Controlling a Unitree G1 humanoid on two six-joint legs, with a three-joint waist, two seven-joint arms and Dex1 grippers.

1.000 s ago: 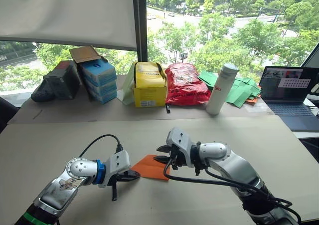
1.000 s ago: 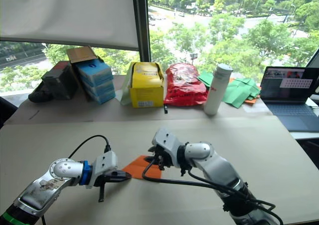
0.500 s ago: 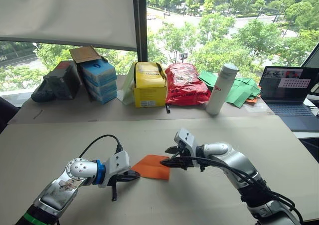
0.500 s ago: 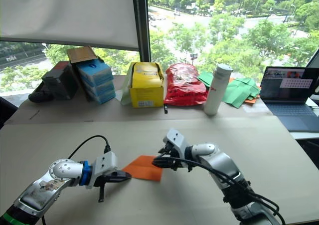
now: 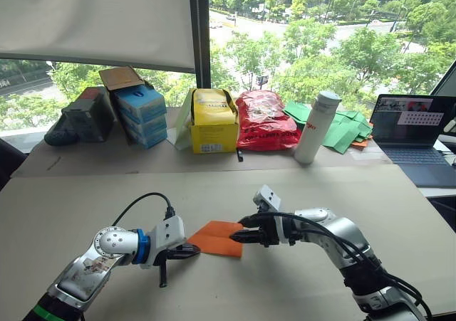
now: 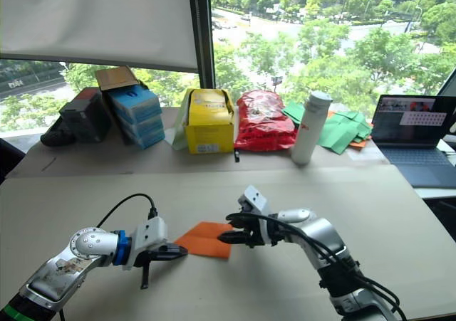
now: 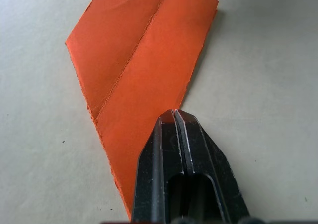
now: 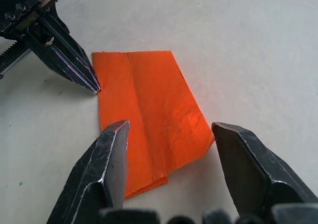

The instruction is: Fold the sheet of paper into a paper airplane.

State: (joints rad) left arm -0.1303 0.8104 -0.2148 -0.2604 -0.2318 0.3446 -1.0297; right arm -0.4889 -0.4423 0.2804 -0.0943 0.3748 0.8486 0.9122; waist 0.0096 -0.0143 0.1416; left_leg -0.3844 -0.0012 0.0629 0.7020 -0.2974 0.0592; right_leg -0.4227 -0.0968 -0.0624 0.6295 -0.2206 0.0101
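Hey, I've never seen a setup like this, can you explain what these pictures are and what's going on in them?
A two-armed robot works at a table. Two pictures come from cameras in its head, looking down over its arms; the other two come from cameras on its wrists. A folded orange sheet of paper lies flat on the table. The left gripper, jaws shut, has its tip on one edge of the paper. The right gripper, jaws open, is at the opposite edge, holding nothing. Behind are boxes, a red bag, a white bottle, green paper sheets and a laptop.
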